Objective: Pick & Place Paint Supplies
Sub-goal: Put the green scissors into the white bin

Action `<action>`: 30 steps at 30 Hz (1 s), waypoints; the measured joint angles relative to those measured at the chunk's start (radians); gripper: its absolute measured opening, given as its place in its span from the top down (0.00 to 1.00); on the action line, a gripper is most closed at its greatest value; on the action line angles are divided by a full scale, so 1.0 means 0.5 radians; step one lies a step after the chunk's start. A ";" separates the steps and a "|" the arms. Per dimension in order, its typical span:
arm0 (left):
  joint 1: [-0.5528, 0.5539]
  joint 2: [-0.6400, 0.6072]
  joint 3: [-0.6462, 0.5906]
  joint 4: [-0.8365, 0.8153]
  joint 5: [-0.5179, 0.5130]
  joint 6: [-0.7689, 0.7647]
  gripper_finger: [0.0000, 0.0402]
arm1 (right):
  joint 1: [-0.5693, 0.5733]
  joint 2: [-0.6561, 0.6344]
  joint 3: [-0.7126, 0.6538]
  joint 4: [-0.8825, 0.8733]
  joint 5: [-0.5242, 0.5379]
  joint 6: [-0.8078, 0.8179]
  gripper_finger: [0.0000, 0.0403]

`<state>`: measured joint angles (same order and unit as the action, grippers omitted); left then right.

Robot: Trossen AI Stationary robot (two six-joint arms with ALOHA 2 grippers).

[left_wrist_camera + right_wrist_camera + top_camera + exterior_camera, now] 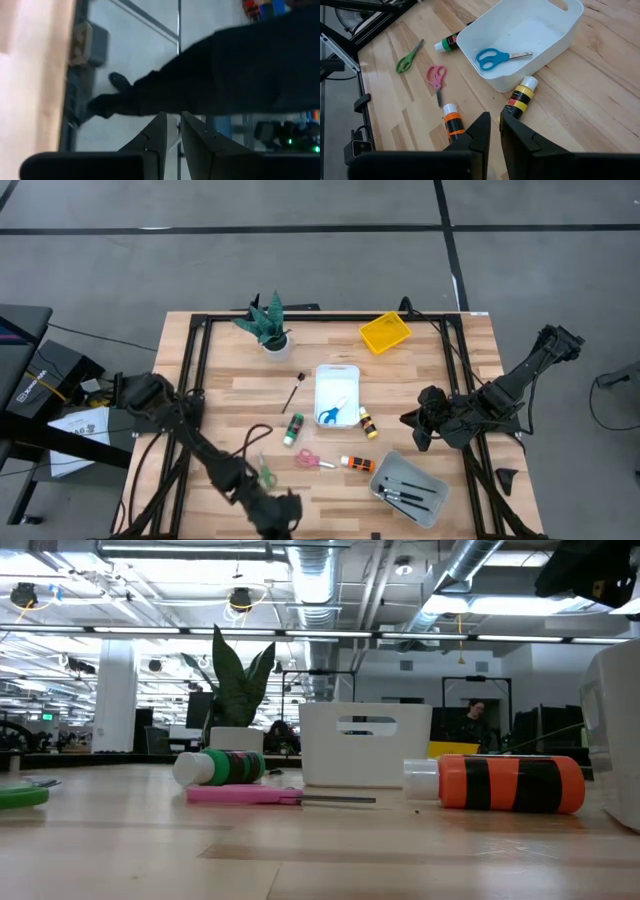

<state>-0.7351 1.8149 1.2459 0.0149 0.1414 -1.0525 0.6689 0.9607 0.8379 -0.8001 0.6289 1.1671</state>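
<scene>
The white tray (337, 380) holds blue scissors (495, 56). Lying flat on the table around it are a yellow bottle (521, 97), a green bottle (292, 430), an orange bottle (452, 122), pink scissors (436, 76), green scissors (408, 57) and a thin brush (292, 393). Several dark brushes (410, 498) lie in the grey tray (432, 482). My right gripper (494, 135) hovers shut to the right of the yellow bottle, holding nothing. My left gripper (171, 145) is slightly open at the table's near edge (285, 515) and looks off the table.
A potted plant (266, 326) and a yellow tray (385, 332) stand near the far edge. A black frame (195, 370) runs along the table's sides. Beyond the near edge, the left wrist view shows the floor and a person's dark leg (225, 75).
</scene>
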 joint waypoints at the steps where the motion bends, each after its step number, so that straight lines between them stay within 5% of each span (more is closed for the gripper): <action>1: -0.023 0.000 0.000 -0.004 -0.006 0.011 0.88 | 0.000 0.000 0.000 0.000 0.000 0.000 0.90; 9: -0.080 -0.044 0.000 -0.713 -0.171 0.132 0.88 | 0.031 0.001 0.000 0.054 0.001 0.001 0.90; 16: -0.007 -0.249 -0.001 -1.500 -0.477 0.591 0.88 | 0.051 0.002 0.001 0.079 0.001 0.020 0.90; 30: 0.183 -0.643 -0.029 -1.820 -0.478 1.582 0.87 | 0.051 0.018 0.001 0.195 0.001 0.022 0.90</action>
<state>-0.6434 1.4933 1.2316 -0.8953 -0.0975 -0.2615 0.6945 0.9699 0.8383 -0.7029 0.6292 1.1782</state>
